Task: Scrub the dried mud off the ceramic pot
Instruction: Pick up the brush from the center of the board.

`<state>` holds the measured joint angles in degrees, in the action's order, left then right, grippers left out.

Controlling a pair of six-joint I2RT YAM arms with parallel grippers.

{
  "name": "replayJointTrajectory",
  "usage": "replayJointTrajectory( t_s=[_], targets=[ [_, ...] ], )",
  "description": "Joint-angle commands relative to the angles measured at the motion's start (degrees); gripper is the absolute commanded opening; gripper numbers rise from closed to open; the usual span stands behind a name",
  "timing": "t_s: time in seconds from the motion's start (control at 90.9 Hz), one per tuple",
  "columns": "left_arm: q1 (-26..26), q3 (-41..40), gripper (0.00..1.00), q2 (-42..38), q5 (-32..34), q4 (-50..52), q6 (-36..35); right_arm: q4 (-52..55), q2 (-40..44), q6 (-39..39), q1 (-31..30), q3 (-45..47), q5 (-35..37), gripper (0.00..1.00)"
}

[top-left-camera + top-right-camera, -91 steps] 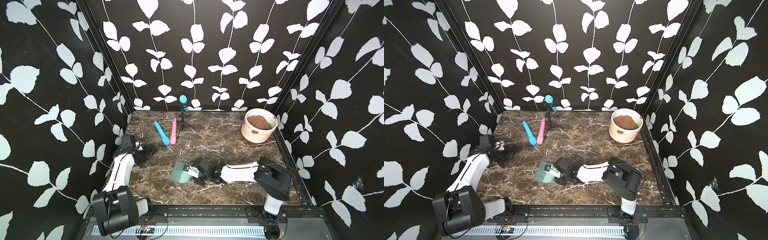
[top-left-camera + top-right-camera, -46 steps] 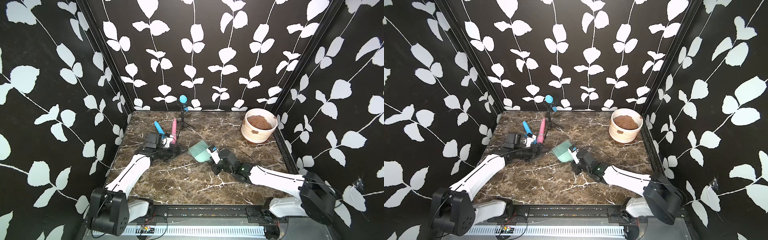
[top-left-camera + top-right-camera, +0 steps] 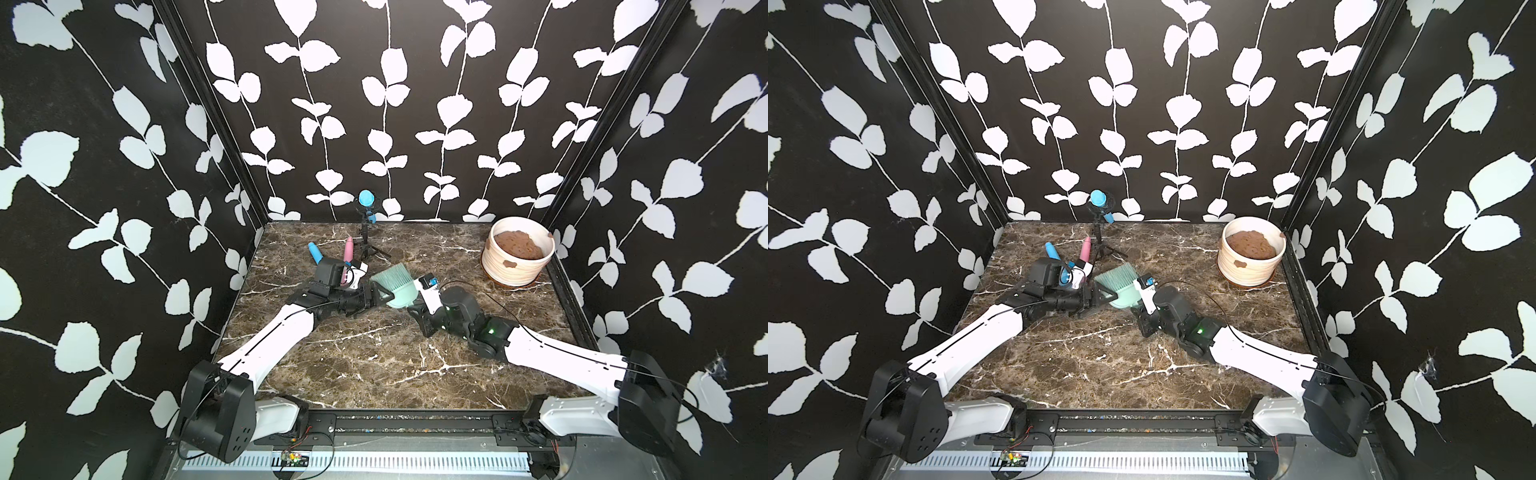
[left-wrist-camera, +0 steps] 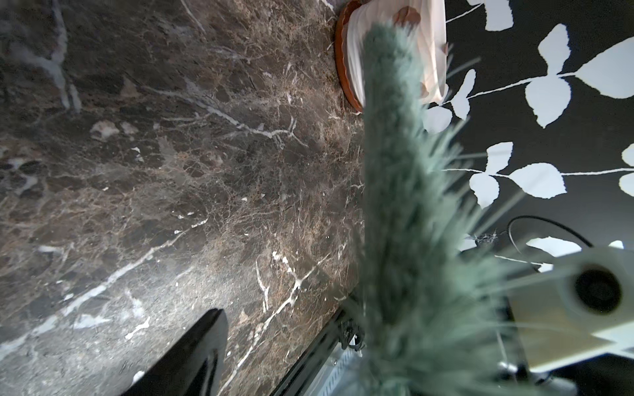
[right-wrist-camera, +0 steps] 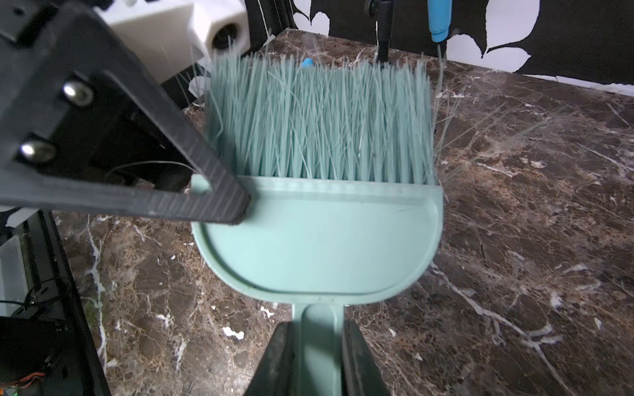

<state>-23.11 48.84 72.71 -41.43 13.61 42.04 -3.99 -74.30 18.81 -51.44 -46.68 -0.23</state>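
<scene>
Brush (image 3: pixel 394 286): mint, mid-table. Handle clamped in right gripper (image 5: pixel 317 346). Bristles point toward the back wall, not at the pot

Left gripper (image 3: pixel 375 297): jaws apart, one finger (image 5: pixel 154 205) laid on the brush head's corner, no clamp seen

Pot (image 3: pixel 515 270): upright on saucer (image 4: pixel 343 61), back right corner, well apart from brush. It lies right and back of both grippers, right arm nearer. Contents: soil (image 3: pixel 519 245), heaped

Mud (image 3: pixel 508 263): one blob on the ribbed wall facing the brush, another on the rim's right side

Judged: bristles must swing rightward to meet the wall blob
</scene>
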Motion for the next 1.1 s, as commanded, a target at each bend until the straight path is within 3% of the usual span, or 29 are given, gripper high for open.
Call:
replayJointTrajectory(
  t_s=[0.0,0.11,0.209,0.352,0.484,0.55,0.594,0.704,0.814,0.979,1.089],
  targets=[
    [-0.31,1.83,0.70,-1.25,0.55,-2.49,1.21,-2.44,-1.53,4.07,-0.15,-2.45,1.67,0.19],
    [-0.44,0.99,0.64,-1.46,0.64,-5.54,2.81,-5.53,-4.45,4.85,-1.15,-3.13,1.17,0.18],
    [-0.45,0.50,0.53,-1.11,0.36,-7.95,4.45,-6.17,-6.90,5.44,-2.25,-4.79,1.03,0.18],
    [-0.44,0.67,0.31,0.10,-1.47,-9.04,5.30,-7.30,-8.77,4.81,-3.45,-5.87,1.75,0.17],
    [-0.46,1.33,0.00,1.48,-2.49,-8.53,5.12,-6.13,-8.11,3.71,-3.54,-6.37,2.23,0.17],
    [-0.44,1.20,0.00,1.41,-2.12,-9.03,5.29,-6.02,-7.04,3.27,-3.52,-6.05,1.86,0.19],
    [-0.44,1.11,0.00,1.19,-1.89,-9.45,5.39,-5.28,-6.05,3.37,-3.56,-5.79,1.55,0.27],
    [-0.45,1.77,0.00,0.83,-2.03,-10.67,6.36,0.20,-1.75,8.80,-2.26,-5.58,-2.08,0.58],
    [-0.44,1.25,0.00,-0.33,-2.97,-14.74,9.49,9.58,3.03,23.21,2.22,-5.80,-8.06,0.97],
    [-0.49,1.05,0.00,-0.95,-8.21,-24.10,13.05,6.43,6.50,35.31,10.78,-1.60,-31.07,0.99],
    [-0.44,-0.56,0.00,-1.44,-8.82,-32.29,17.27,3.24,9.25,38.70,11.62,1.66,-35.76,0.96]
  ],
)
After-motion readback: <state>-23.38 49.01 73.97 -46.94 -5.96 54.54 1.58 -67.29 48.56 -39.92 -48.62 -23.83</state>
